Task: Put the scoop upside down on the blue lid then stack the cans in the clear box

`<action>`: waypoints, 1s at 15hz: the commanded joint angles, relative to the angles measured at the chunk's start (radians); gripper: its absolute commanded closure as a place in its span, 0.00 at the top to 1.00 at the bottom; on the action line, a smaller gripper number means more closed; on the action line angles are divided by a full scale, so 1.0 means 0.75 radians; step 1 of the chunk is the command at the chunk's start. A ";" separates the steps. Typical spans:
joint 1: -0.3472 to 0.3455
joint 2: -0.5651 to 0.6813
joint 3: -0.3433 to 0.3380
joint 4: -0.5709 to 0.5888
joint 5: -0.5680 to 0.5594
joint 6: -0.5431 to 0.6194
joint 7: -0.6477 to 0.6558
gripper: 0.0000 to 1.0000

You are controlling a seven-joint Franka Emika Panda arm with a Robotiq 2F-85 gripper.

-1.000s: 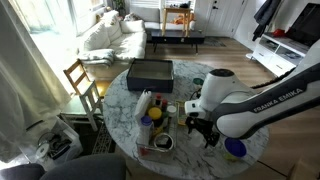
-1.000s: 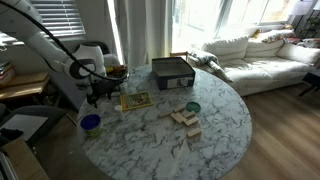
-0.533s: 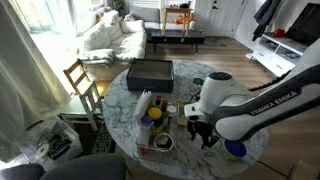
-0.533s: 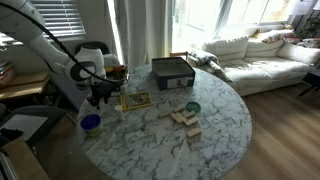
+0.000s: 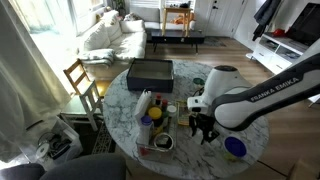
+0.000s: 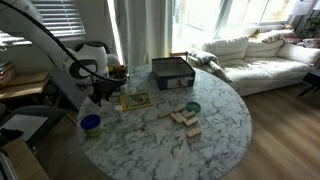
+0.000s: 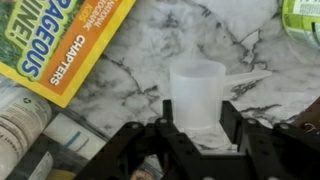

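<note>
**Wrist view: scoop (image 7: 196, 92) still upright**

The scoop stands on the worktop (image 7: 150, 65), fingers (image 7: 150, 145) close on either side; whether they pinch it cannot be told. The arm (image 5: 250, 100) has shifted only slightly, so the flip onto the blue lid (image 5: 235, 148) lies ahead.

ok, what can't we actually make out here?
- Book: title cut off by the wrist view's edge.
</note>
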 commanded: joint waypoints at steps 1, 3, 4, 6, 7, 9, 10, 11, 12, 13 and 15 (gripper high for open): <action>-0.092 -0.158 0.015 -0.054 0.186 -0.113 -0.184 0.25; -0.116 -0.227 -0.017 -0.064 0.313 -0.214 -0.297 0.25; -0.123 -0.249 -0.041 -0.067 0.386 -0.269 -0.345 0.25; -0.133 -0.292 -0.098 -0.070 0.555 -0.386 -0.471 0.25; -0.134 -0.309 -0.133 -0.074 0.639 -0.442 -0.529 0.25; -0.128 -0.332 -0.204 -0.091 0.769 -0.524 -0.582 0.25; -0.075 -0.281 -0.209 -0.035 0.665 -0.472 -0.507 0.25; -0.076 -0.288 -0.229 -0.039 0.677 -0.482 -0.520 0.50; -0.073 -0.288 -0.237 -0.037 0.677 -0.482 -0.520 0.50; -0.067 -0.287 -0.237 -0.034 0.676 -0.482 -0.518 0.50; -0.053 -0.285 -0.233 -0.033 0.676 -0.481 -0.515 0.50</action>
